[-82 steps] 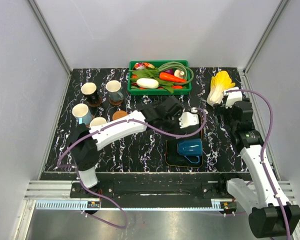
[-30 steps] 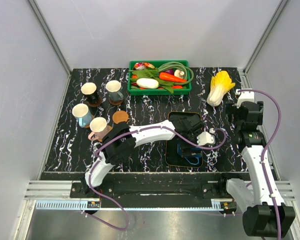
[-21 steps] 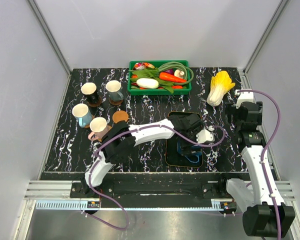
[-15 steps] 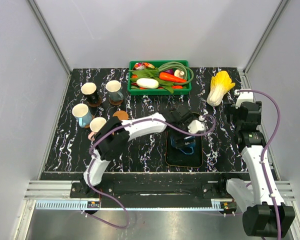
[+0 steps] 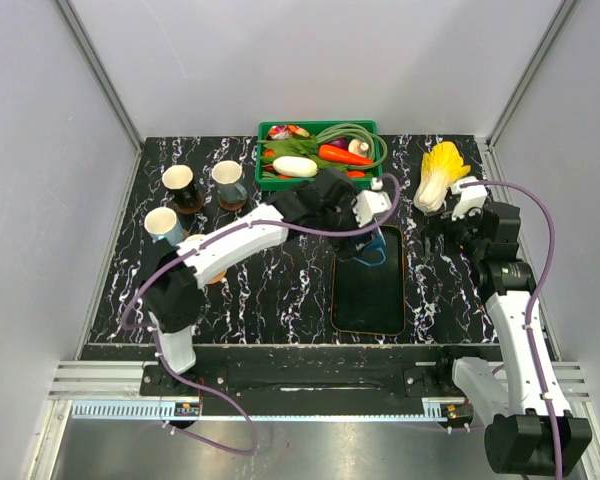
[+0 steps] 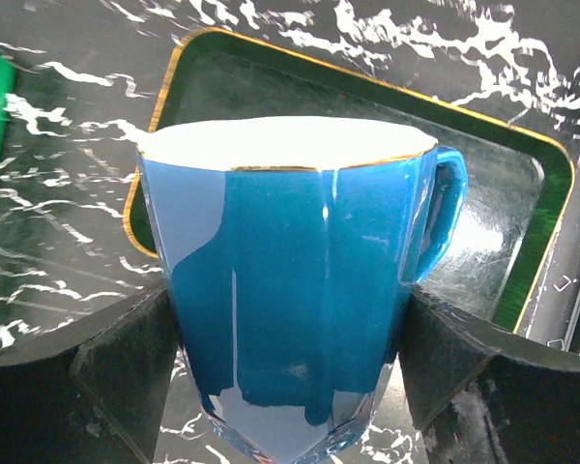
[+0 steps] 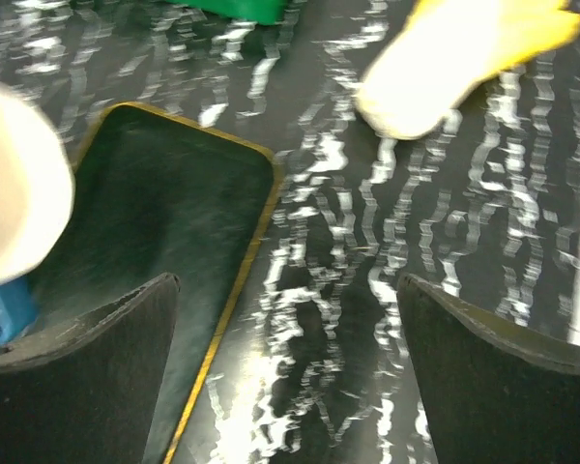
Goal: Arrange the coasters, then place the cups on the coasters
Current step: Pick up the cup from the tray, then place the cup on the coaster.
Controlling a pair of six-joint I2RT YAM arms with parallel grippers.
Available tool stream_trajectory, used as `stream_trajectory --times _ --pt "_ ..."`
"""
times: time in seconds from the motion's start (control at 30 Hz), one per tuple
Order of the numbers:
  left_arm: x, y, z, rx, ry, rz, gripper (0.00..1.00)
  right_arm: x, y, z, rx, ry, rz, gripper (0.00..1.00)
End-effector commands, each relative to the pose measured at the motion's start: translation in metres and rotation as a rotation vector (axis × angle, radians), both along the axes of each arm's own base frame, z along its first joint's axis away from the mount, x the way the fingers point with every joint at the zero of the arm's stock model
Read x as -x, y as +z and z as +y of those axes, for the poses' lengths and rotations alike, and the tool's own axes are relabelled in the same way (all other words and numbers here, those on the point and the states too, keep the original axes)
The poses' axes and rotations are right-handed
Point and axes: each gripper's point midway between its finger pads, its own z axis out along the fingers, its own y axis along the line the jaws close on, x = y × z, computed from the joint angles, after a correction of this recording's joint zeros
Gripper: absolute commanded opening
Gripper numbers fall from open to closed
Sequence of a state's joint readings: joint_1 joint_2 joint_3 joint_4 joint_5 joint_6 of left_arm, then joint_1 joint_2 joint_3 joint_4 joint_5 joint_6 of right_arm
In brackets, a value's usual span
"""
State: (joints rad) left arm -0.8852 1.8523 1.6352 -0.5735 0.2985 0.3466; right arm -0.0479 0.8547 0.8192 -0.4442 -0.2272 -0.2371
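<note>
**Risks, from the left.** Four cups stand at the table's far left: a pink cup mostly hidden by the arm, a pale blue cup (image 5: 163, 225), a dark cup (image 5: 180, 186) and a teal cup (image 5: 227, 183). The last two sit plainly on coasters (image 5: 233, 204).

- The left arm (image 5: 230, 248) stretches across just beside these cups. A low swing toward them could knock one off its disc.
- The arm also hides the surface beneath it, so from where I stand no free coaster can be confirmed (a blind set-down might land off-centre).
- The left gripper (image 6: 288, 367) is clamped on the blue cup (image 6: 290, 242), its fingers pressing the tapering walls and the handle out to one side. I judge that a glazed, narrowing body may slide in the grip if swung fast.
- At the far right, the right gripper (image 7: 288, 290) hangs with its fingers wide apart, holding nothing, near the cabbage (image 5: 438, 172). It poses little hazard unless both arms converge.

**Containers.**

- The three standing cups in plain view show cream insides with nothing in them.
- The green basket (image 5: 320, 124) at the far edge holds vegetables, a carrot and a white radish among them.
- The black tray (image 5: 368, 295) is bare. The blue cup hangs upright over its far end, and what shows of its inside is cream and empty.
</note>
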Motion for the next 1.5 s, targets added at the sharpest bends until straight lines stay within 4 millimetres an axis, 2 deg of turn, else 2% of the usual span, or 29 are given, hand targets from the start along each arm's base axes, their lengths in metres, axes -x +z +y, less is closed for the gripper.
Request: stream_trajectory --times 0.0,0.13,0.27,0.5,0.57,0.6,0.77,1.17,1.47 --pt "-0.025 0.096 0.013 0.254 0.074 -0.114 0.0 0.015 0.031 0.057 -0.173 0.294 -0.022 1.0" --pt "-0.037 0.105 0.038 0.298 0.151 -0.122 0.0 0.034 0.053 0.094 -0.309 0.511 -0.031 1.0" --pt "-0.04 0.107 0.056 0.317 0.188 -0.147 0.0 0.045 0.075 0.121 -0.452 0.7 -0.028 0.97" --pt "-0.03 0.126 0.072 0.36 0.203 -0.189 0.0 0.023 0.09 0.143 -0.647 0.839 0.043 0.91" --pt "-0.028 0.127 0.075 0.362 0.209 -0.196 0.0 0.016 0.085 0.149 -0.65 0.849 0.061 0.88" --pt "-0.028 0.128 0.076 0.365 0.213 -0.202 0.0 0.019 0.081 0.159 -0.637 0.875 0.067 0.88" --pt "-0.028 0.127 0.079 0.368 0.217 -0.207 0.0 0.022 0.063 0.185 -0.558 0.903 0.072 0.91" --pt "-0.025 0.13 0.072 0.396 0.208 -0.169 0.0 0.023 0.033 0.224 -0.586 0.988 0.223 0.85" --pt "-0.025 0.128 0.07 0.401 0.211 -0.152 0.0 0.012 0.034 0.239 -0.595 1.01 0.248 0.76"
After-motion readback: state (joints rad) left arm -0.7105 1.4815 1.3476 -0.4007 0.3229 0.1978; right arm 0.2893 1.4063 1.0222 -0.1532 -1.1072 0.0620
